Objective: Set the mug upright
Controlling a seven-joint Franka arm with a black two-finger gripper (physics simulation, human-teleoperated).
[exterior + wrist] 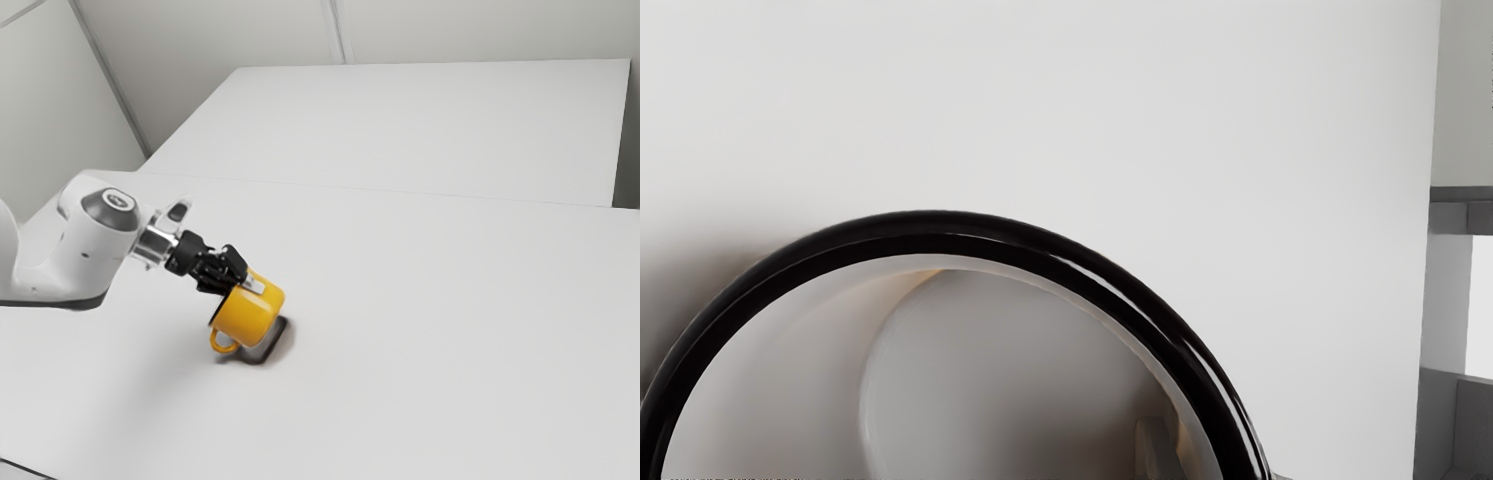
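Claw [253, 286] clamped on tilted yellow mug [250, 318]; broad white table [450, 320], pale walls [210, 35] behind.

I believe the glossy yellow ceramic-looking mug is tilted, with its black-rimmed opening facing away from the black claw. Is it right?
Not quite: the black-rimmed opening faces toward the black claw, as the wrist view shows. The glossy yellow mug is tilted.

Exterior view: beside arm [85, 240], farther back, facing down; wrist view: close, into mug [960, 373]; both: mug, table [450, 320].

Tilted yellow mug [248, 318] in gripper [252, 284]
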